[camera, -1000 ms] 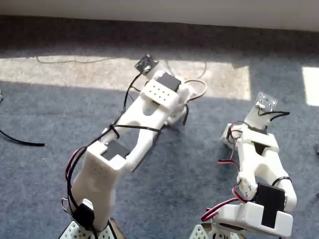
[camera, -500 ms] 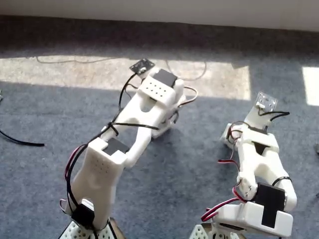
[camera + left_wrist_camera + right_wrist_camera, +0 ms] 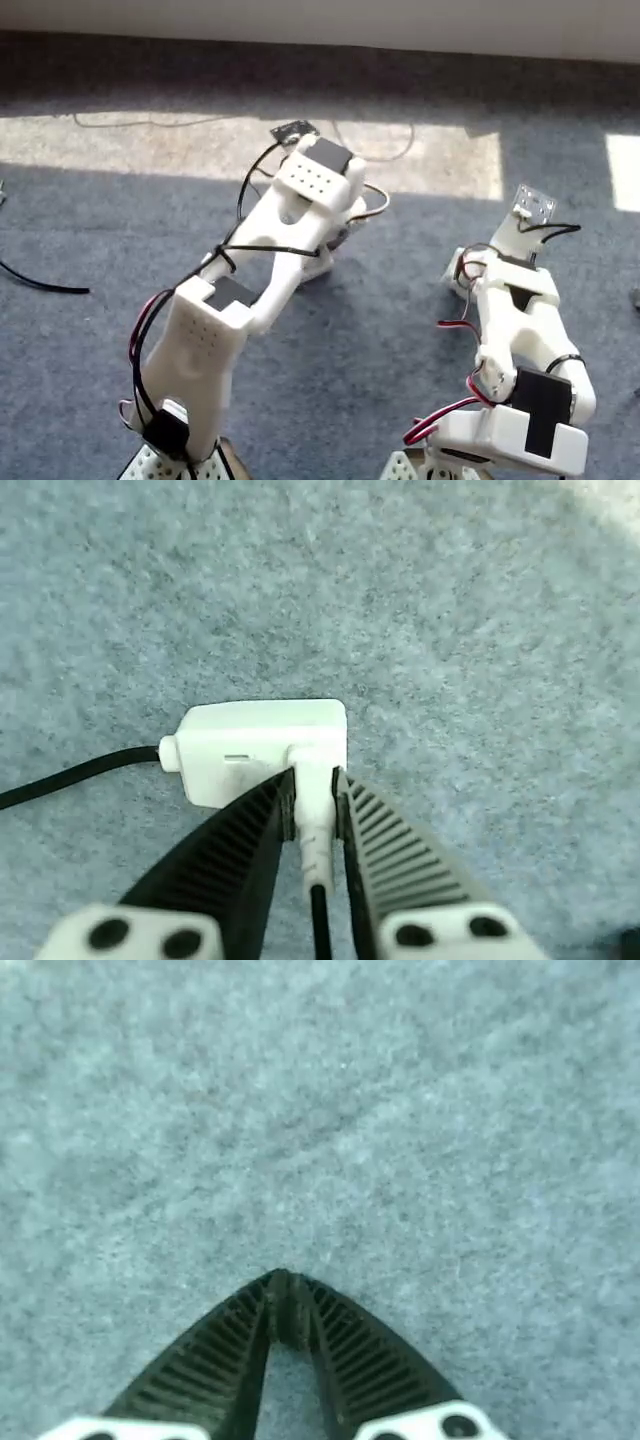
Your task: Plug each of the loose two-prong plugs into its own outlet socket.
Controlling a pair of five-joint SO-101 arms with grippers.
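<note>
Plug (image 3: 316, 842) is pinched by left hand (image 3: 313, 782), long axis along the fingers (image 3: 240, 850), nose against socket block (image 3: 250, 745) lying straight ahead on carpet (image 3: 480, 630); right hand (image 3: 288, 1305) is pressed together, empty, farther off

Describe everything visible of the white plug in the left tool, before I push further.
The white plug is a narrow, smooth, plastic-looking body, clamped between the black ribbed fingers of the left tool. Its front end meets the white outlet block, which lies on the grey carpet. The prongs are hidden, so seating cannot be judged. A thin dark cord leaves its rear.
</note>
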